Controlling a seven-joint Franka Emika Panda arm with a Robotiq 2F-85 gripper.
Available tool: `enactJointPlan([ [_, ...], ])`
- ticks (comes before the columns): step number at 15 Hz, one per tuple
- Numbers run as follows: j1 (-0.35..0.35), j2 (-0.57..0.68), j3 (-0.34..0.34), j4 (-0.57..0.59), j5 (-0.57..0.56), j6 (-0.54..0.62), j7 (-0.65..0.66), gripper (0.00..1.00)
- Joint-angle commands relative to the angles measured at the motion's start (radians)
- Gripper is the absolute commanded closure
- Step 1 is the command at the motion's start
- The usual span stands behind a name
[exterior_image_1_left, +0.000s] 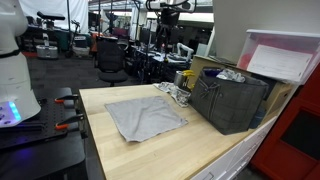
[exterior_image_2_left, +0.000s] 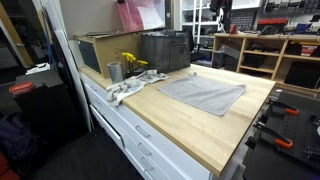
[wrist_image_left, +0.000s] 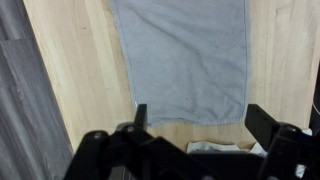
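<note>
We look down through the wrist view at a grey cloth (wrist_image_left: 185, 55) spread flat on the pale wooden desk (wrist_image_left: 80, 60). The tool (wrist_image_left: 200, 120) hangs above the cloth's nearer edge, its two fingers spread wide with nothing between them. In an exterior view the cloth (exterior_image_2_left: 203, 93) lies by itself in the middle of the desk. It is well apart from the dark crate (exterior_image_2_left: 165, 50), the metal cup (exterior_image_2_left: 114, 71), the yellow items (exterior_image_2_left: 131, 62) and the crumpled white rag (exterior_image_2_left: 125, 88) near the far end.

We judge the cloth light, soft and limp. It would sag and fold when lifted, and nothing about it looks fragile. Because it lies so flat, the middle gives the fingers little to catch, and on smooth wood it may slide rather than bunch. A corner or an edge looks the better place to pinch.

The far end of the cloth is cut off at the top of the wrist view. A pale patch (wrist_image_left: 215, 148) low between the fingers is too blurred to name. We can find the tool high up in both exterior views, and the crate's contents are hard to make out.
</note>
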Motion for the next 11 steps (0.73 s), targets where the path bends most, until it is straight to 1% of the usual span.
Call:
enactJointPlan([
  [1, 0.006, -0.032, -0.020, -0.008, 0.025, -0.066, -0.024, 0.00],
  [2, 0.006, -0.035, -0.022, -0.009, 0.034, -0.067, -0.024, 0.00],
  [3, 0.011, -0.004, -0.018, 0.003, 0.011, -0.039, -0.003, 0.00],
  [11, 0.011, -0.011, -0.021, 0.003, 0.018, -0.048, -0.003, 0.00],
])
